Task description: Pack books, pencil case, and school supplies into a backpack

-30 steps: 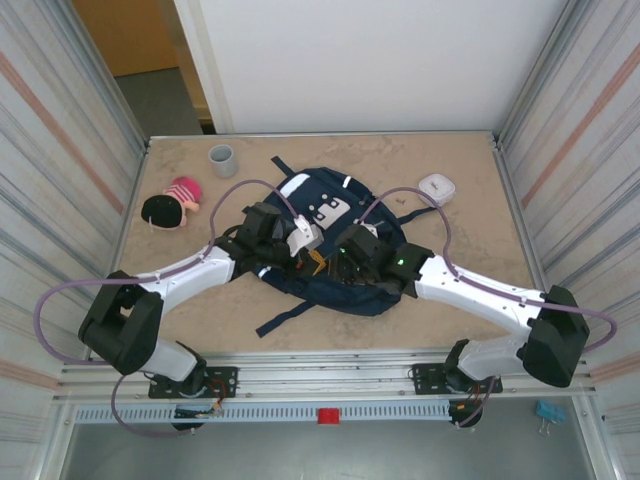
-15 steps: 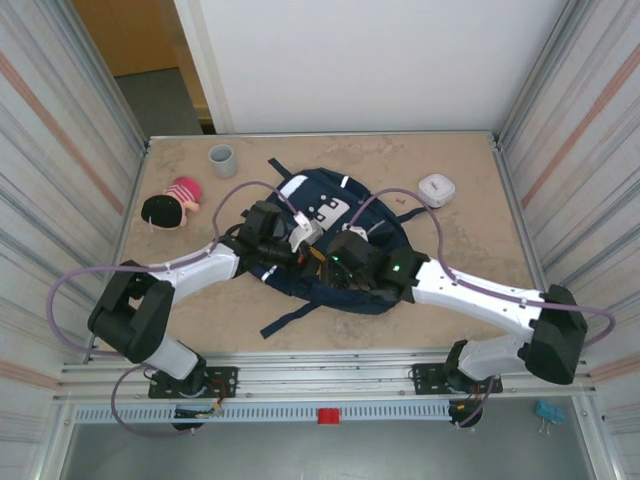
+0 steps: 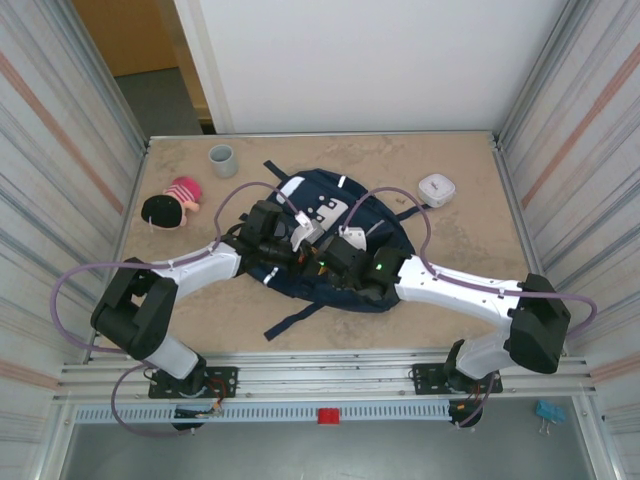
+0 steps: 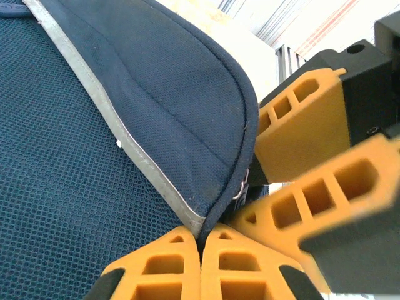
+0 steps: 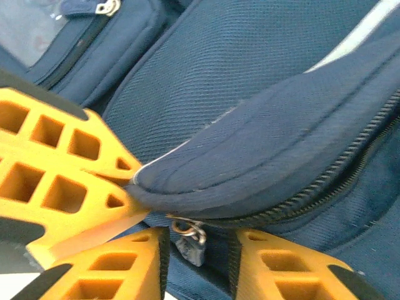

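The navy backpack (image 3: 335, 215) lies flat mid-table. My left gripper (image 3: 303, 252) is shut on the grey-trimmed edge of its flap (image 4: 206, 219), and its orange fingers (image 5: 69, 169) pinch that same flap edge in the right wrist view. My right gripper (image 3: 322, 264) sits just beside it, and its orange fingers (image 4: 300, 119) show in the left wrist view. Its jaws stand apart on either side of a small metal zipper pull (image 5: 189, 240) that hangs under the flap, with a gap on each side. The books are out of view, and I can make out no pencil case.
A grey cup (image 3: 222, 158) stands at the back left. A pink-striped and black soft item (image 3: 170, 209) lies near the left wall, and a small white box (image 3: 437, 188) at the back right. A loose backpack strap (image 3: 290, 318) trails toward the near edge.
My right gripper has barely moved beside the left gripper, and its jaws have narrowed. The left gripper keeps its hold on the flap.
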You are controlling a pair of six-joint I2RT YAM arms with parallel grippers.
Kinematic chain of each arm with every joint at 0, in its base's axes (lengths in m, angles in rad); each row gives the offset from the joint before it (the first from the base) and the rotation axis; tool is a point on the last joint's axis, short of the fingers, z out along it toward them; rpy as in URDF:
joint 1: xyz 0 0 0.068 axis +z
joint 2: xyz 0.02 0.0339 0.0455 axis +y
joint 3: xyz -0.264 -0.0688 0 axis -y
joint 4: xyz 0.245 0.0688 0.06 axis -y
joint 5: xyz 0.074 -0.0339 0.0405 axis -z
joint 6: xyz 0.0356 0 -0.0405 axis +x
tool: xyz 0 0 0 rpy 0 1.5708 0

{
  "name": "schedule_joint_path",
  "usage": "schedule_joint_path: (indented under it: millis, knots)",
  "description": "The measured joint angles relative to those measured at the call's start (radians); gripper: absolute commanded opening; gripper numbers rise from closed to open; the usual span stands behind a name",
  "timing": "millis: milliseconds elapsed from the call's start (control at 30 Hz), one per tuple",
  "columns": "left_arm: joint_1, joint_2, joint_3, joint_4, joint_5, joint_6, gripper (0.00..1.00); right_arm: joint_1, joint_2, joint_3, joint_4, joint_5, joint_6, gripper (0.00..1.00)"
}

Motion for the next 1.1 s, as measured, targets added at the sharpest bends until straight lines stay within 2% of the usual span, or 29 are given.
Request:
schedule_joint_path:
  millis: [133, 267, 367, 400, 533, 633, 867, 967, 1100]
  knots:
    - [0.0, 0.0, 0.004, 0.008, -0.001, -0.001, 0.0, -0.011, -0.013, 0.003, -0.018, 0.013, 0.001, 0.26]
    - [0.0, 0.0, 0.011, 0.015, -0.003, -0.002, 0.0, -0.032, -0.05, -0.022, 0.008, -0.005, -0.006, 0.38]
    - [0.0, 0.0, 0.011, 0.015, -0.003, -0.004, 0.0, -0.041, -0.06, -0.031, 0.024, -0.02, -0.007, 0.38]
    - [0.0, 0.0, 0.011, 0.014, -0.003, -0.004, 0.0, -0.042, -0.06, -0.032, 0.025, -0.021, -0.007, 0.37]
    - [0.004, 0.002, 0.011, 0.012, -0.008, -0.003, 0.0, -0.058, -0.039, -0.027, 0.029, -0.042, -0.034, 0.1]
    - [0.004, 0.003, 0.023, -0.006, -0.02, 0.009, 0.0, -0.06, -0.021, -0.003, 0.023, -0.062, -0.078, 0.0]
    - [-0.003, -0.002, 0.05, -0.062, -0.061, 0.091, 0.0, -0.138, -0.069, 0.008, -0.027, -0.161, -0.197, 0.0]
    - [-0.005, -0.015, 0.055, -0.084, -0.088, 0.127, 0.0, -0.223, -0.109, -0.003, -0.058, -0.232, -0.256, 0.0]
    - [0.008, -0.029, 0.056, -0.166, -0.12, 0.146, 0.0, -0.34, -0.123, -0.032, -0.108, -0.26, -0.33, 0.0]
